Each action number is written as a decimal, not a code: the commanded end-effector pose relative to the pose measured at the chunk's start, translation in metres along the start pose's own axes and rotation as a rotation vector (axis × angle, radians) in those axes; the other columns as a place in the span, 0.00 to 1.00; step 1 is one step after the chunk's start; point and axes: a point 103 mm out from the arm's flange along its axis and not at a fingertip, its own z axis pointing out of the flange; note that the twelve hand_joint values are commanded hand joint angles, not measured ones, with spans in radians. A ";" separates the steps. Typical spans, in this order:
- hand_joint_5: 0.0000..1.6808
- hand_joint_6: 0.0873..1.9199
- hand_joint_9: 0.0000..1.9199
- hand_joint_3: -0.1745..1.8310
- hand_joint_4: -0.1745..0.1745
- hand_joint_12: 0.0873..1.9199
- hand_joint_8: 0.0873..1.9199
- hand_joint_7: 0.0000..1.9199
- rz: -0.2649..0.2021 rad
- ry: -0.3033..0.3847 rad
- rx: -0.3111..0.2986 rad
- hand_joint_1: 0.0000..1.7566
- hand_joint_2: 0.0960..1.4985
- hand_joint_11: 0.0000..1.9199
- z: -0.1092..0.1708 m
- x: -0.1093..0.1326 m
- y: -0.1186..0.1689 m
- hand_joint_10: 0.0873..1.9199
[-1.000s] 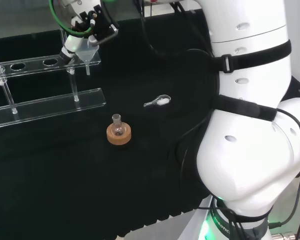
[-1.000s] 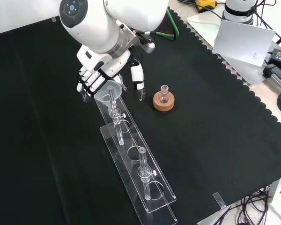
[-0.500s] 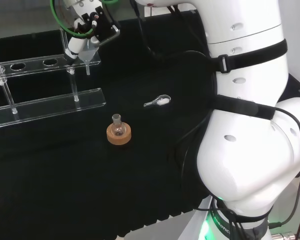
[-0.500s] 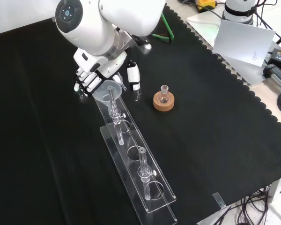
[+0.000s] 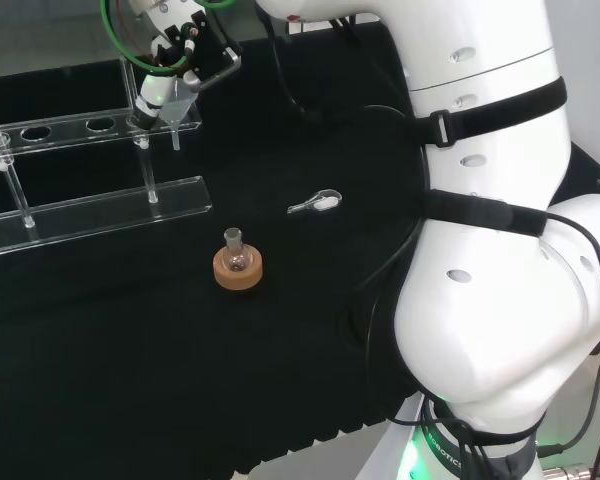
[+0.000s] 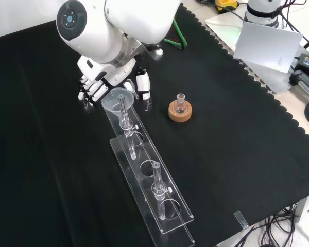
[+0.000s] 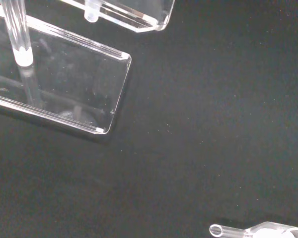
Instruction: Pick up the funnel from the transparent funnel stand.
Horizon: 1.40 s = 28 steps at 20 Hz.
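cloth [image 6: 237,154]: black | funnel [image 6: 115,99]: clear | cork ring [image 6: 179,111]: tan | robot hand [image 6: 100,85]: black-and-white

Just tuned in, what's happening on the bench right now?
The robot hand is at the far end of the clear stand, its fingers around the funnel. The funnel sits in the stand's end hole, not yet lifted out. A small flask on a cork ring and a small scoop lie untouched on the cloth nearby.

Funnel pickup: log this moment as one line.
hand: at the funnel, grip unclear | funnel: at end of funnel stand | flask on cork ring: untouched | scoop: on cloth
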 end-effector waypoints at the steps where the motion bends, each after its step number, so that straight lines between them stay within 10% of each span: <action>1: 0.01 0.00 0.00 0.09 0.30 0.61 0.26 0.00 0.007 -0.001 0.012 0.22 0.41 0.00 0.003 -0.003 0.001 0.16; 28: 0.09 0.00 0.00 0.09 0.32 0.66 0.28 0.12 0.036 0.007 -0.019 0.24 0.44 0.00 0.004 0.001 0.003 0.41</action>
